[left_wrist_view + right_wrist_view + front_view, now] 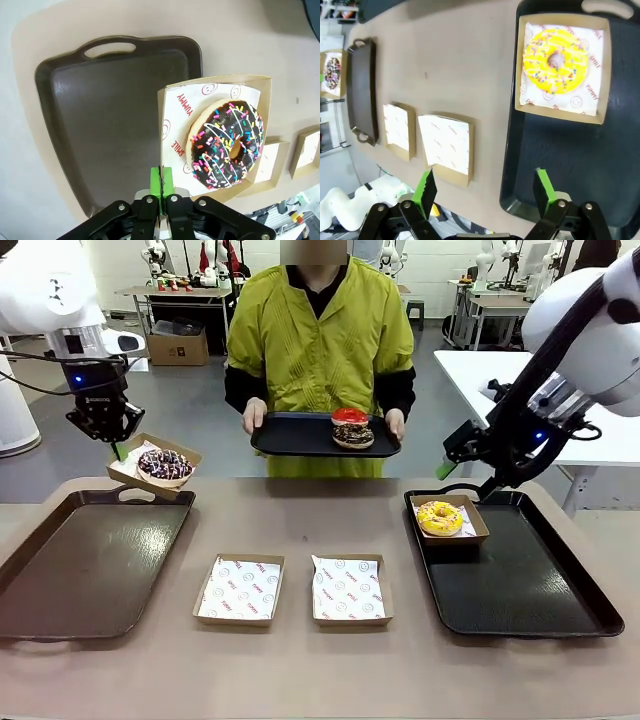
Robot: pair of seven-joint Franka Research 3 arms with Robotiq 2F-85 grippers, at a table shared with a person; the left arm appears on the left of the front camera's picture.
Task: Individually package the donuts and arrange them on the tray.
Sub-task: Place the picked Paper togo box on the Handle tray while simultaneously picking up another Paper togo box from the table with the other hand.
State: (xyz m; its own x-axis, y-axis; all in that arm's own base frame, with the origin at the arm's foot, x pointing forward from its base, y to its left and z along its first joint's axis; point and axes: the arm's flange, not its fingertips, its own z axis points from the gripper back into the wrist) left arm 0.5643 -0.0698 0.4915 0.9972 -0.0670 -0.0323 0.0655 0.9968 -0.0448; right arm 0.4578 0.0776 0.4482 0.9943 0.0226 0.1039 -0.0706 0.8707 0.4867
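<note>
The right hand [485, 181], green pads spread wide, hung over the edge of a dark tray [570, 160], where a yellow-iced donut [555, 61] sat in its paper-lined box [560, 116]. Two empty boxes [447, 147] lay alongside on the table [445, 65].

Bright, even overhead light on the table [300, 680]; shadows beside the boxes [240, 589] upon it are short and soft, and the dark tray [80, 560] at its left end shows dull sheen. Wrist views bow the table's edges; little blur.
</note>
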